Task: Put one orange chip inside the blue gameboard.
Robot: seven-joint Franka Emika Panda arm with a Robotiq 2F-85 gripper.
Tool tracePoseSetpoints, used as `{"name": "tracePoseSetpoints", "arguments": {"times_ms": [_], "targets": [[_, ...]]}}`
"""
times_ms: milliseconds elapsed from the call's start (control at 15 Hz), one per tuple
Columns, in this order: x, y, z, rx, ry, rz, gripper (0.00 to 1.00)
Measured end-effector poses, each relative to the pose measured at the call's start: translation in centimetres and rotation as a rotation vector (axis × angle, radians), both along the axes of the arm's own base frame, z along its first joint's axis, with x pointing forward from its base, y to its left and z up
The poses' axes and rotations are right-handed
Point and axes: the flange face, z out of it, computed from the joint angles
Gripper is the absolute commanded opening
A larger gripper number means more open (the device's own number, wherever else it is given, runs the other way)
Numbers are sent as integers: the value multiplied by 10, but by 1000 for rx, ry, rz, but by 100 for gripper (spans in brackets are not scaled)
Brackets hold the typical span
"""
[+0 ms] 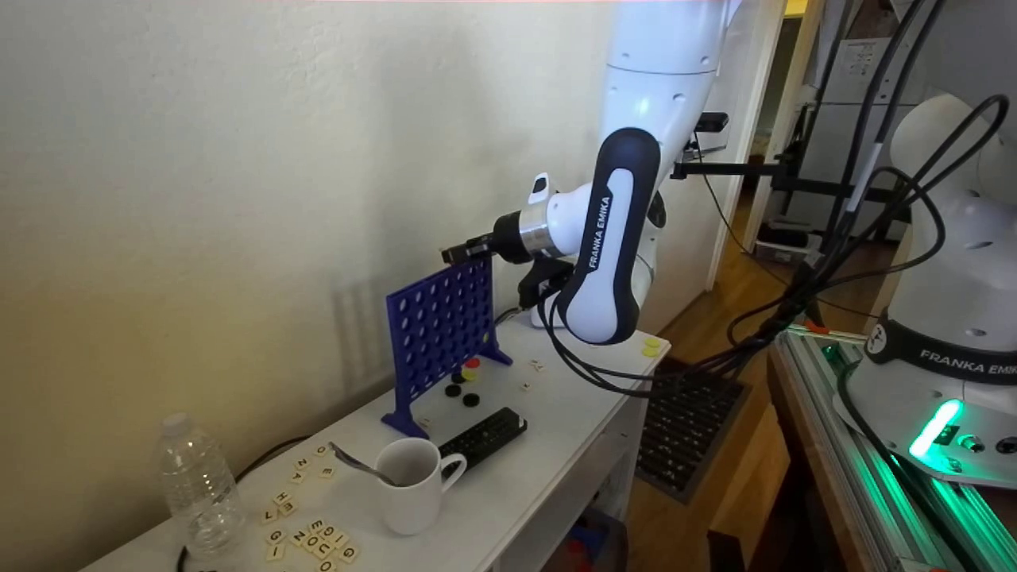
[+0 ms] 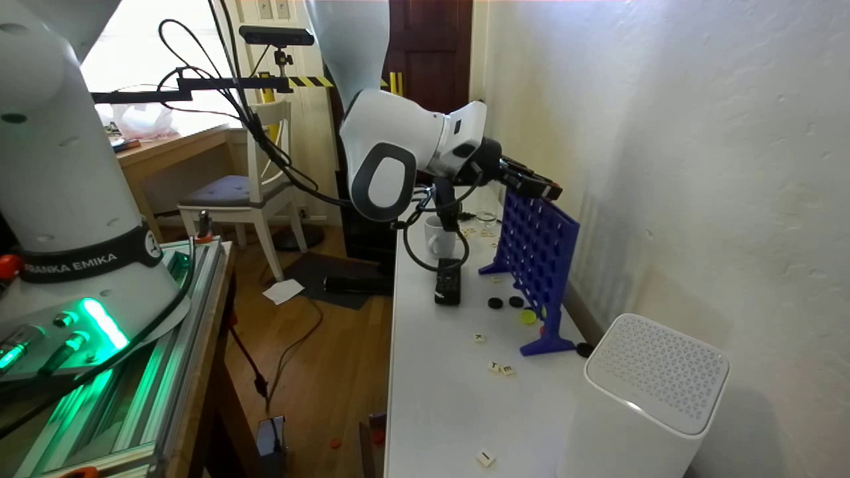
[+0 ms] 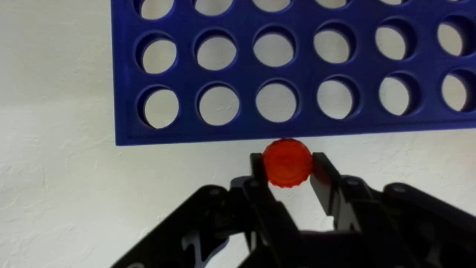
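The blue gameboard (image 1: 439, 324) stands upright on the white table along the wall, also in an exterior view (image 2: 536, 245). Part of its grid fills the upper wrist view (image 3: 245, 78). My gripper (image 3: 287, 163) is shut on an orange-red chip (image 3: 285, 167), held by its rim between the fingertips, its round face towards the camera. In the wrist view the chip's edge meets the board's outer edge; I cannot tell whether they touch. In both exterior views the gripper (image 1: 457, 253) (image 2: 551, 191) is at the board's top edge. The held chip is not clear there.
Black chips (image 1: 471, 400), a red chip (image 1: 472, 363) and yellow chips lie by the board's foot. A black remote (image 1: 485, 437), white mug (image 1: 411, 488) with spoon, bottle (image 1: 199, 485) and letter tiles are on the table. A white box (image 2: 657, 378) stands near the board's end.
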Motion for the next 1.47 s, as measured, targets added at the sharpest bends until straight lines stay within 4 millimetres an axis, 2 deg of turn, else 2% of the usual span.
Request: {"name": "tracePoseSetpoints", "arguments": {"times_ms": [1200, 1467], "targets": [[-2, 3, -1, 3, 4, 0, 11], [1, 1, 6, -27, -14, -2, 11]]}}
